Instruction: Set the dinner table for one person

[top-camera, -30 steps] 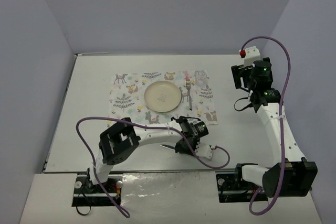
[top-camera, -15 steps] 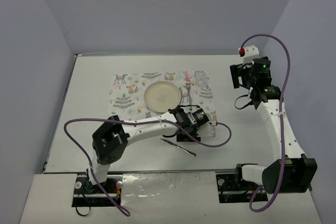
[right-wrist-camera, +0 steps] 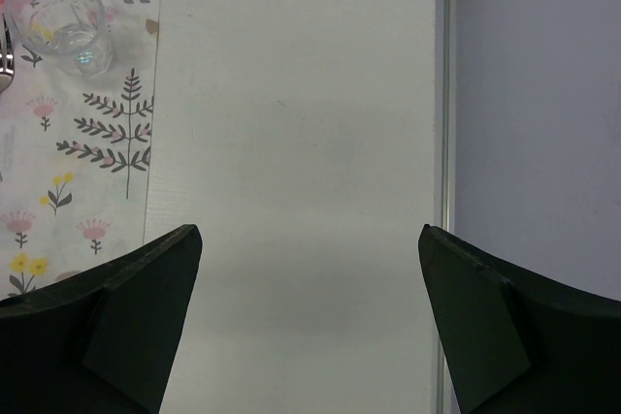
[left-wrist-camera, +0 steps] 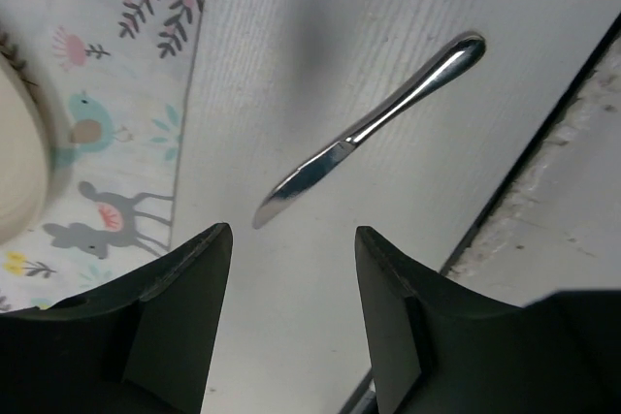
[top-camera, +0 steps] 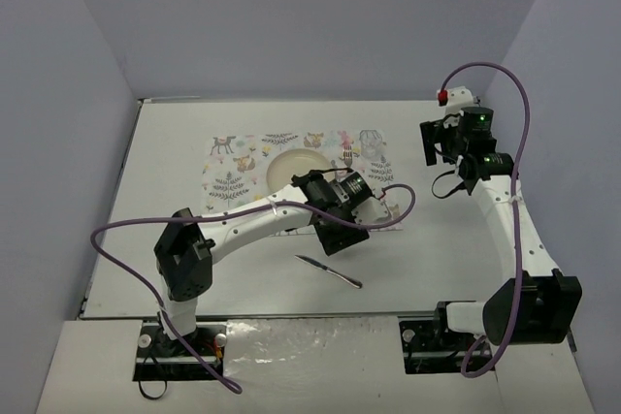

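The knife (left-wrist-camera: pixel 374 123) lies flat on the white worktop (left-wrist-camera: pixel 291 356), just off the placemat (left-wrist-camera: pixel 126 162). Above it hangs the left hand (left-wrist-camera: pixel 291 235), fingers spread, nothing held. The knife looks thin, stiff and slick, so pinch across the handle. The right hand (right-wrist-camera: pixel 310 239) is spread wide, empty.

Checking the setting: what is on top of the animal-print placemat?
A cream plate, a fork beside it and a clear glass near the far corner. The left arm hides the placemat's near right part.

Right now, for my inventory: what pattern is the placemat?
Placemat: woodland animals, plants on white; left wrist view.
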`<state>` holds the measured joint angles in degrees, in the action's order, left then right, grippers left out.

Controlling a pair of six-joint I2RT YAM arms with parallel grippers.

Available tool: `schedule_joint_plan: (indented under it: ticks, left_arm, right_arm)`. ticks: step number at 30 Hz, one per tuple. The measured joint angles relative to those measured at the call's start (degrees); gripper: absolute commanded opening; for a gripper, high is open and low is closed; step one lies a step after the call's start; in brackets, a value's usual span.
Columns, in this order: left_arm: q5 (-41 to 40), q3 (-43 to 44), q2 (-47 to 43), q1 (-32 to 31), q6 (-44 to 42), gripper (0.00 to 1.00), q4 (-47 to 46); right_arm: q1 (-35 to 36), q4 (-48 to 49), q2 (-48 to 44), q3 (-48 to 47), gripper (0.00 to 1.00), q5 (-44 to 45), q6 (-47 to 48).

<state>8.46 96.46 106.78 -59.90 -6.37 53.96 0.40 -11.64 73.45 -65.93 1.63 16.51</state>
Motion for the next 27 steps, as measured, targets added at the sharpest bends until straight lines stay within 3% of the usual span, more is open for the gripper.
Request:
schedule_joint_plan:
  ticks: [6,14,27]
  left_arm:
    - [8.1,-2.6,0.6,0.9,7.9,0.44,-0.6]
    - [16.4,-7.3,2.5,2.6,11.4,0.37,-2.2]
    - [19.1,-11.7,6.0,3.8,12.5,0.31,-4.4]
  right_arm:
    - [0.0,-0.3,1.9,0.0,0.92,-0.1,-0.1]
    - [0.0,-0.6,3.3,0.0,0.89,-0.3,0.1]
    - [0.0,-0.6,3.2,2.9,0.90,-3.6,1.5]
